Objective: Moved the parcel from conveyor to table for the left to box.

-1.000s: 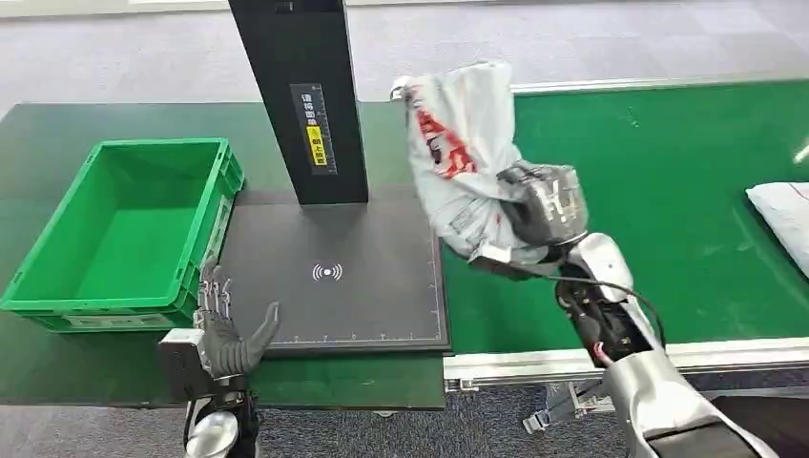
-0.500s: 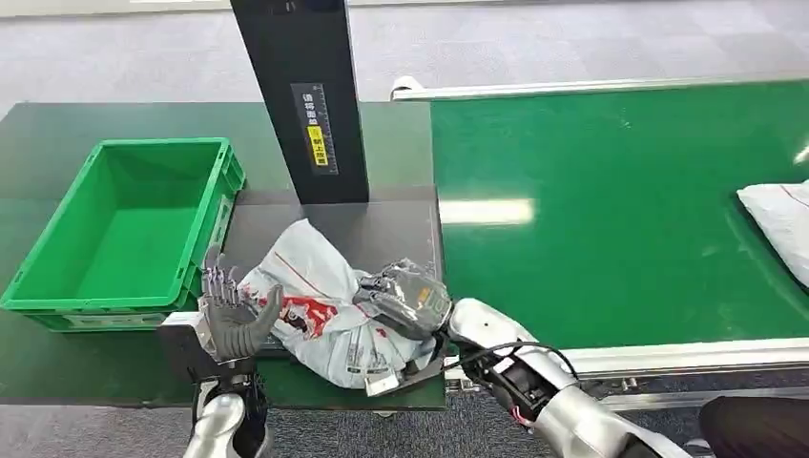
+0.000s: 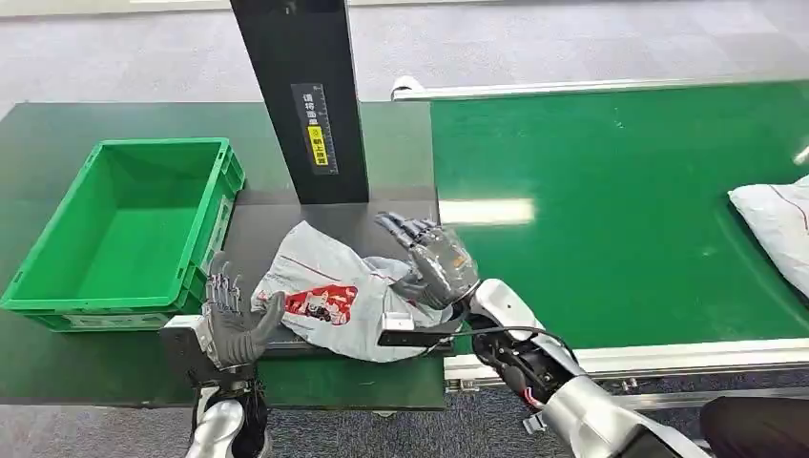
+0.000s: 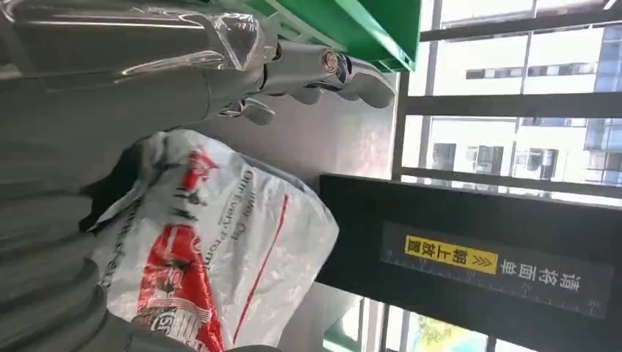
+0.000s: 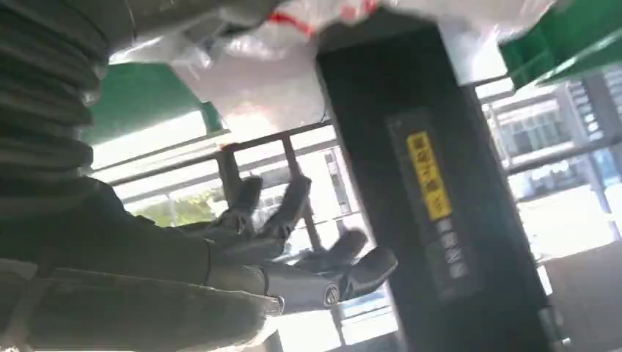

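You have the green conveyor belt (image 3: 620, 219) filling the right half of the head view, and the dark green table (image 3: 57, 134) on the left, with the black scanning pad (image 3: 286, 239) and its upright black post (image 3: 300, 95) in the middle. The green crate (image 3: 124, 229) sits at the pad's left edge, open and with nothing visible inside.

The parcel (image 3: 334, 301), a grey-white plastic mailer with red print, lies flat on the pad, its near edge overhanging the front of the pad. A second white parcel (image 3: 777, 229) waits on the belt at the far right.

Your right hand (image 3: 429, 258) sits above the parcel's right end with its fingers spread wide and holding nothing; whether the palm touches the bag you cannot tell. Your left hand (image 3: 232, 320) stands upright and open just beside the parcel's left end, fingers apart, thumb toward the bag, not gripping.

Judging from this, the placing looks done and the hand-over to the left is next. Watch these risks:

- The bag is soft and slippery; a shallow pinch by the left hand may take only loose film and let it slide out.
- If the right arm pulls back low, it may drag the bag toward the pad's front edge, where it already overhangs.
- The crate wall stands close to the left hand; a low carry could catch the parcel on the rim.
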